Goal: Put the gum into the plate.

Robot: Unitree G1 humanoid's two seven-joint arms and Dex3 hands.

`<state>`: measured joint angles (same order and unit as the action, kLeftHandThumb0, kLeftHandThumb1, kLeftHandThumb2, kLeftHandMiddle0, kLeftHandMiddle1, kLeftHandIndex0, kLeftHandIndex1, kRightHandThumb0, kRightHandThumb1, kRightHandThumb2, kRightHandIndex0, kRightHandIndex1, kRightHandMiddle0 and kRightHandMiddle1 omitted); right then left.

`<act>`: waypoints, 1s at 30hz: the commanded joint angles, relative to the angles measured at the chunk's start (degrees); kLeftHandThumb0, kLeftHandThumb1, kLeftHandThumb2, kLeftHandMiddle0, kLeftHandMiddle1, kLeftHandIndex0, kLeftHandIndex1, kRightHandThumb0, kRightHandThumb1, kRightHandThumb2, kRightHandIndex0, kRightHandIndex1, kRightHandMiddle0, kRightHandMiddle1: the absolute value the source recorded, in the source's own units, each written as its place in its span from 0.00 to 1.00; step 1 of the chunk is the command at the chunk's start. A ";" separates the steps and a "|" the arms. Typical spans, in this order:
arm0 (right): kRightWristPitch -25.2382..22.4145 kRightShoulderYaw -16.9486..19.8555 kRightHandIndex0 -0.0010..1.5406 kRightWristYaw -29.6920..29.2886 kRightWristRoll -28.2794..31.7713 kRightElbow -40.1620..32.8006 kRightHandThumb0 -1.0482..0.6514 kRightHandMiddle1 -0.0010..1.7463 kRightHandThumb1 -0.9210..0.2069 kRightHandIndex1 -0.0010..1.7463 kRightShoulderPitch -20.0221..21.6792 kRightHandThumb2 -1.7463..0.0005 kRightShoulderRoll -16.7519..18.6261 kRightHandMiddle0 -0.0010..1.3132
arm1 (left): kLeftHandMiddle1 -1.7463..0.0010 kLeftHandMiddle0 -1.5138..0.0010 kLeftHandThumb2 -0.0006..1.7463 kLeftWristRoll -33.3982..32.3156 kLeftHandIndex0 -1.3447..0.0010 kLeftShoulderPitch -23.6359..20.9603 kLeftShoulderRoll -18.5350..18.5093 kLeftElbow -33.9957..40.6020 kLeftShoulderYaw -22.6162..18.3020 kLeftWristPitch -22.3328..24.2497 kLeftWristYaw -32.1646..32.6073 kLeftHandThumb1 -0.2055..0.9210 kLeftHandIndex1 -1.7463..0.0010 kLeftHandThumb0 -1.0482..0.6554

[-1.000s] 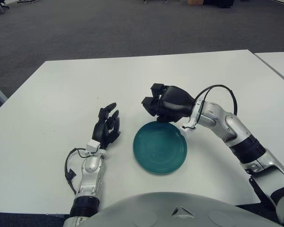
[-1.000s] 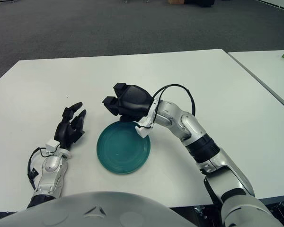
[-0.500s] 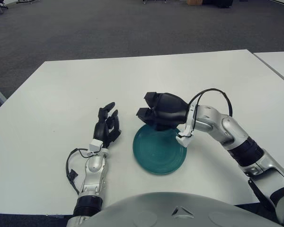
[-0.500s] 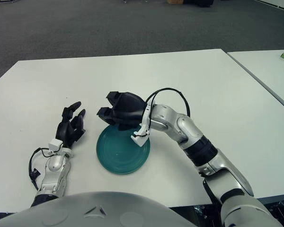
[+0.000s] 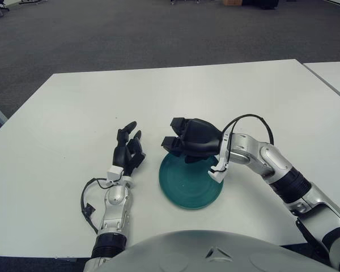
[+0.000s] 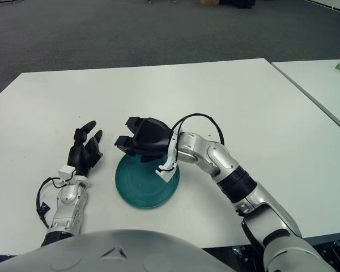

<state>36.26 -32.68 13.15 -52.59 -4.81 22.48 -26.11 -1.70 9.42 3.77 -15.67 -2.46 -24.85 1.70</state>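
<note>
A teal plate [image 5: 194, 188] lies on the white table [image 5: 73, 113] in front of me. My right hand [image 5: 171, 134] hovers low over the plate's far left rim, fingers curled and pointing left. No gum shows anywhere on the table or in the plate; whatever the hand holds is hidden inside its curled fingers. My left hand [image 5: 128, 148] rests on the table just left of the plate, fingers relaxed and empty.
A second white table [image 5: 334, 76] stands at the right, across a narrow gap. Grey carpet lies beyond the table's far edge. A black cable [image 5: 246, 122] loops over my right wrist.
My right hand has moved left and toward me, from behind the plate's far rim to low over its far left part. The left hand has barely moved.
</note>
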 commanded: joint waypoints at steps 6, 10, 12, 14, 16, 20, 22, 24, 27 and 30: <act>-0.33 0.47 0.37 3.43 2.93 -0.72 0.19 0.71 0.00 1.00 0.23 0.58 -0.38 0.08 | 0.98 0.68 0.54 -0.06 0.97 1.40 0.20 -1.96 0.12 1.07 -0.17 1.00 0.49 0.19; -0.93 0.30 0.28 7.24 6.59 -0.58 0.14 0.61 0.00 0.98 0.59 0.52 0.05 0.03 | 0.98 0.68 0.53 -0.26 0.97 1.43 0.28 -1.85 0.04 0.96 -0.18 1.00 0.49 0.19; -1.31 0.28 0.23 9.03 8.14 -0.58 0.11 0.54 0.00 0.90 0.82 0.49 0.11 0.01 | 0.98 0.67 0.53 -0.23 0.96 1.40 0.23 -1.96 -0.01 0.55 -0.19 1.00 0.49 0.19; -1.89 0.50 0.21 10.90 10.13 -0.69 0.09 0.48 0.00 0.79 0.93 0.46 0.14 0.01 | 0.97 0.66 0.53 -0.11 0.96 1.34 0.12 -2.15 -0.05 -0.03 -0.19 1.00 0.49 0.19; -2.30 0.68 0.20 12.10 11.34 -0.81 0.07 0.44 0.00 0.71 0.85 0.45 0.26 0.00 | 0.97 0.66 0.53 -0.11 0.95 1.27 0.00 -2.34 -0.07 -0.37 -0.26 1.00 0.48 0.19; -4.07 1.11 0.21 14.54 14.10 -1.39 0.05 0.36 0.00 0.48 0.14 0.42 0.52 0.00 | 0.97 0.66 0.54 -0.41 0.95 1.01 -0.28 -2.85 -0.09 -0.92 -0.87 1.00 0.48 0.19; -5.13 1.39 0.22 15.75 15.40 -1.90 0.04 0.32 0.00 0.40 -0.09 0.41 0.53 0.00 | 0.97 0.66 0.54 -0.50 0.95 0.74 -0.39 -3.25 -0.14 -0.96 -1.07 1.00 0.49 0.19; -6.15 1.54 0.24 17.02 16.83 -2.32 0.03 0.28 0.00 0.30 -0.17 0.41 0.61 0.00 | 0.98 0.66 0.55 -0.01 0.96 0.64 -0.49 -3.36 -0.09 -0.65 -0.76 1.00 0.49 0.19; -7.16 1.71 0.26 18.03 17.65 -2.80 0.02 0.24 0.00 0.21 -0.27 0.40 0.75 0.00 | 0.98 0.67 0.56 1.17 0.97 0.58 -0.55 -3.60 0.07 -0.42 0.11 1.00 0.50 0.19; -8.00 1.89 0.27 18.75 17.95 -3.22 0.01 0.22 0.00 0.14 -0.27 0.39 0.83 0.00 | 0.98 0.68 0.56 2.25 0.98 0.84 -0.47 -3.28 0.32 -0.23 0.89 1.00 0.50 0.19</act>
<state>29.32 -31.57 30.89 -36.01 -6.97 21.85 -25.43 -0.55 9.19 3.42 -16.86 -2.38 -27.21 1.70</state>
